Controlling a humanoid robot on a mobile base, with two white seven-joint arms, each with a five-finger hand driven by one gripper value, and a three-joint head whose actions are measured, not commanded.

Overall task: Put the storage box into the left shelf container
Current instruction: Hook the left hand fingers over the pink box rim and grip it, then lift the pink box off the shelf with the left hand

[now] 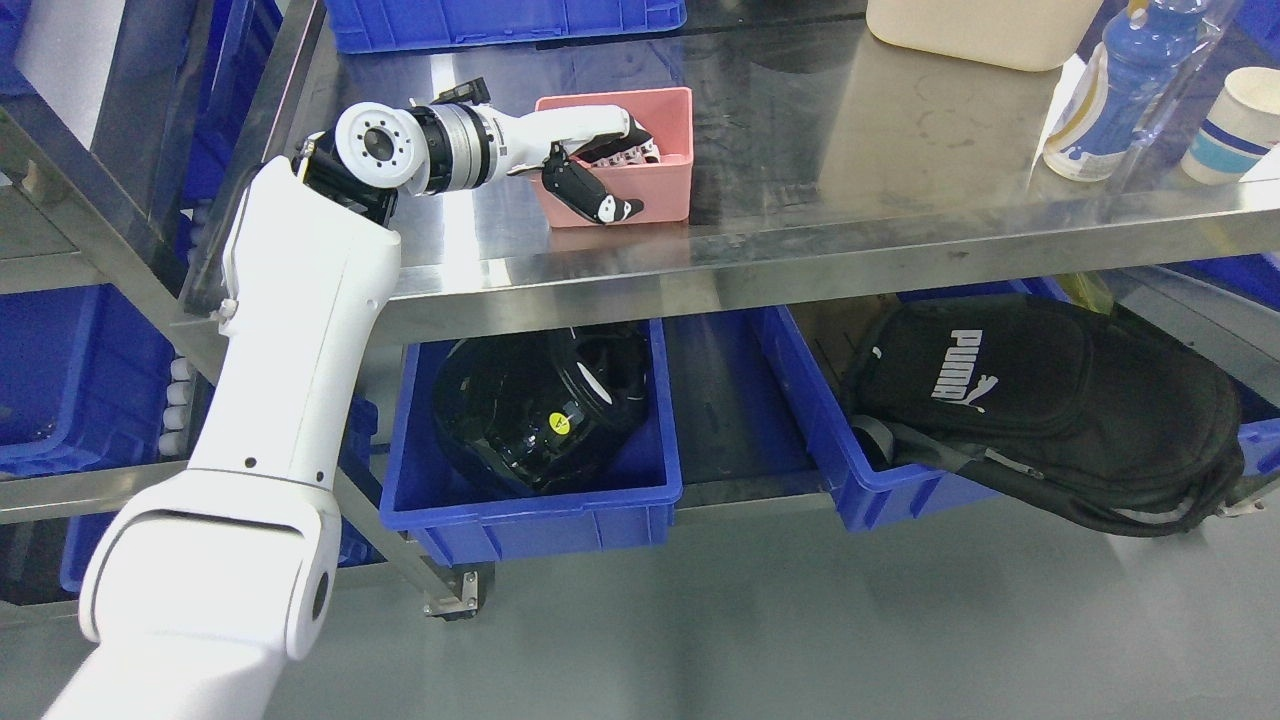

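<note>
Left hand (600, 170) clasping pink storage box (655, 150), fingers inside, thumb on front wall, box resting on steel shelf top (800, 200), blue bin with black helmet (540, 420) below hand, black backpack (1050, 410) lower right.

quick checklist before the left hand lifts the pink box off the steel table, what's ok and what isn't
1. Grip: left hand has fingers inside the pink storage box and a thumb on its near wall. Looks closed on the wall: ok.
2. Firmness of hold: cannot tell.
3. Box seated flat on the steel table: ok.
4. Space around the box: beige tub, blue bottle and paper cup stand well away to the right: ok.
5. Blue bin below left already holds a black helmet, little free room: not ok.
6. Right hand: not in view.
</note>
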